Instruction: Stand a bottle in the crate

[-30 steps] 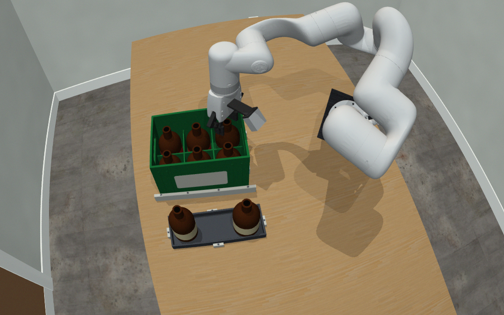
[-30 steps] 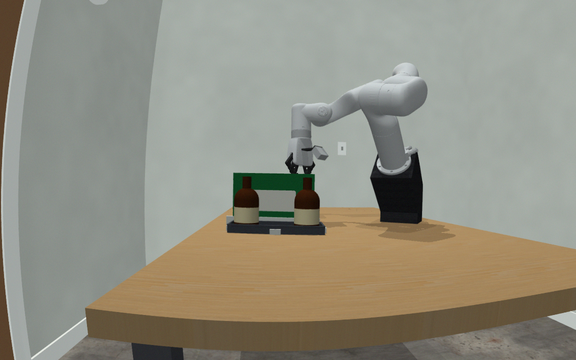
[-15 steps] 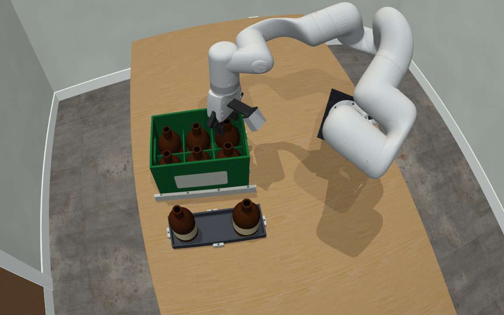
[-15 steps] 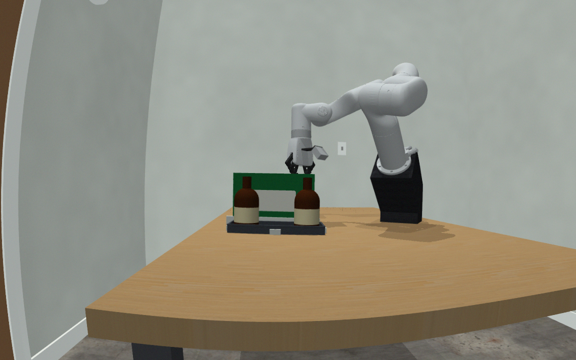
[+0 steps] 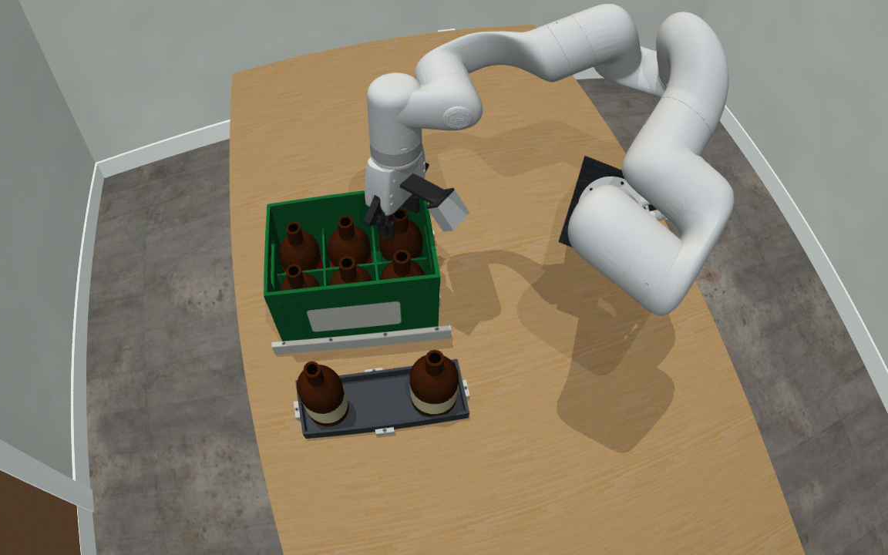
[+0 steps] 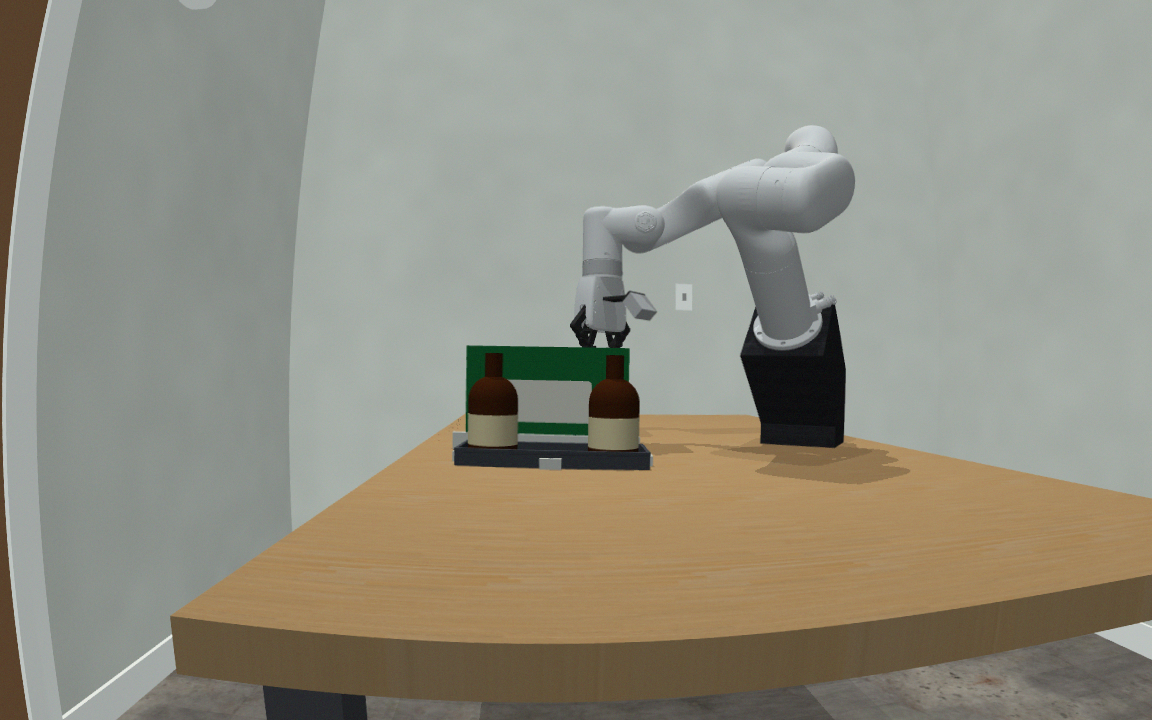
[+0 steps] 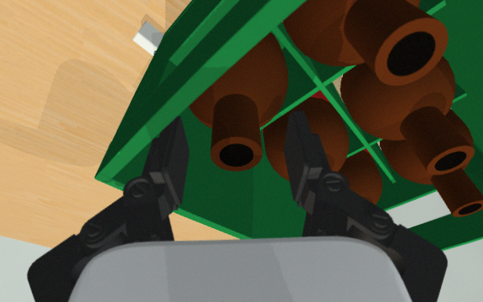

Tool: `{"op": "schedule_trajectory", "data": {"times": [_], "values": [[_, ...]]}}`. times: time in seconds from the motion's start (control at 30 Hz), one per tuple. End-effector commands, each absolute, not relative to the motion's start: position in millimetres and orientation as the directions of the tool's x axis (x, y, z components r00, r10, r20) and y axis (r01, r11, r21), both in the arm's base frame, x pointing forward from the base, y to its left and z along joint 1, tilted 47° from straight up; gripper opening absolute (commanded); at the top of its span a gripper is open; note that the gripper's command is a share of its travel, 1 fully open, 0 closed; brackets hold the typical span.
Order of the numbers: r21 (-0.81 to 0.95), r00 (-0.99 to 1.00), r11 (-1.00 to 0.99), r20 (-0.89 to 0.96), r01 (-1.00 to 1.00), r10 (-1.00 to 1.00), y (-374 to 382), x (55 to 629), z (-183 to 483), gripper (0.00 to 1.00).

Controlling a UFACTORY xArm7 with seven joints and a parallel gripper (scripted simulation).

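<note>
Gripper [image 7: 236,138] partly open over the far right cell of the green crate [image 5: 351,304] — holding nothing, fingers apart on both sides of a brown bottle [image 7: 236,130] neck, not touching. Six bottles standing in the crate. Two more upright on the dark tray [image 5: 378,407] — nearer, just beside the crate.

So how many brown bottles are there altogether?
8. Six brown glass bottles stand in the green plastic crate, one per cell, including the back right one under the open gripper. Two stand on the dark grey tray: left, right. None seem hidden.
</note>
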State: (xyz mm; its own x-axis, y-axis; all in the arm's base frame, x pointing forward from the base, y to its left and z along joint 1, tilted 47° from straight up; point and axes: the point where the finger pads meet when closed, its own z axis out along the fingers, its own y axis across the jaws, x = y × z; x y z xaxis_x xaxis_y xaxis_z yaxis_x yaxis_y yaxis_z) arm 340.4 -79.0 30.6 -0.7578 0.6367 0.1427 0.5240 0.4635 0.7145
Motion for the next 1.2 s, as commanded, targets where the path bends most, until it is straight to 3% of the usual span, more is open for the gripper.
{"op": "schedule_trajectory", "data": {"times": [0.0, 1.17], "values": [[0.714, -0.756, 0.464, 0.141, 0.524, 0.639, -80, 341, 31, 0.65], [0.714, -0.756, 0.464, 0.141, 0.524, 0.639, -109, 323, 63, 0.65]]}}
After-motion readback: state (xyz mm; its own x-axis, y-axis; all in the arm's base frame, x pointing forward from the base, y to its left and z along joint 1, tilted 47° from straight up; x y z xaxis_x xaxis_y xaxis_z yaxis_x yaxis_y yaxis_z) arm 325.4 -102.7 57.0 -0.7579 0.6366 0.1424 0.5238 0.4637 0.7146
